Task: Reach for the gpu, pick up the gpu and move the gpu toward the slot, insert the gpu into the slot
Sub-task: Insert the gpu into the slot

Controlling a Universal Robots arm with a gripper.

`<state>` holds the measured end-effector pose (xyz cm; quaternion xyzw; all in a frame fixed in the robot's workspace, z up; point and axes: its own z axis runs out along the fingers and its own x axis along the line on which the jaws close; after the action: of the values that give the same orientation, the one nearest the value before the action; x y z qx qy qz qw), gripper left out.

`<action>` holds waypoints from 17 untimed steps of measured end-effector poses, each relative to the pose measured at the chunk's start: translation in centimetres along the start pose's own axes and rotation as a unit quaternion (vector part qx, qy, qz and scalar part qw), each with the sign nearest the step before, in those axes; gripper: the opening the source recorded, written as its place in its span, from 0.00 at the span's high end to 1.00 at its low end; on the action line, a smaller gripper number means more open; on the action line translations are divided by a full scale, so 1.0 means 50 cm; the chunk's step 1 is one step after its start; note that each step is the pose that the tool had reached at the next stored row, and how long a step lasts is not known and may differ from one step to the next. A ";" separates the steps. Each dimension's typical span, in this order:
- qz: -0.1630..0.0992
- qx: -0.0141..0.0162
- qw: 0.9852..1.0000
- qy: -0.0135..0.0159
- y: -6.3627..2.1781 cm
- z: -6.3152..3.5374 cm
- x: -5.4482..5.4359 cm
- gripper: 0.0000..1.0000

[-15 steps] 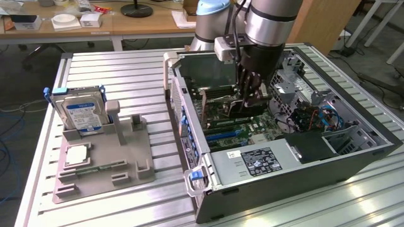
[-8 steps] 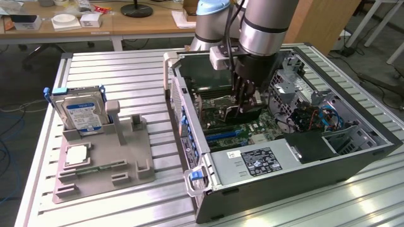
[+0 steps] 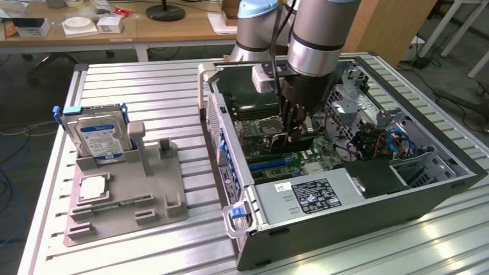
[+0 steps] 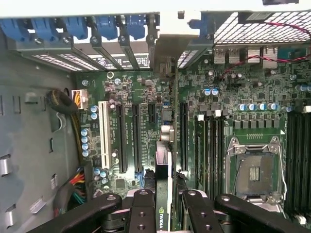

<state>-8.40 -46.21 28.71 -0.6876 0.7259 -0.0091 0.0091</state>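
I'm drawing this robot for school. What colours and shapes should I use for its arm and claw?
Draw the arm as fat silver tubes with a black band and pale blue joint caps. A black cable runs down it. The claw is black, with jointed metal links dotted with round bolts, below a small white box.

Exterior view: high and off to one side, looking down across the open computer case. Wrist view: close above, facing straight down. Shared by both: the motherboard

Matt black claw, ribbed metal table, grey plastic tray
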 end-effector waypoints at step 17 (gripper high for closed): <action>0.000 0.000 1.000 0.000 0.005 0.022 -0.004 0.74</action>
<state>-8.61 -46.00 27.63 -0.6877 0.7259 -0.0090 0.0093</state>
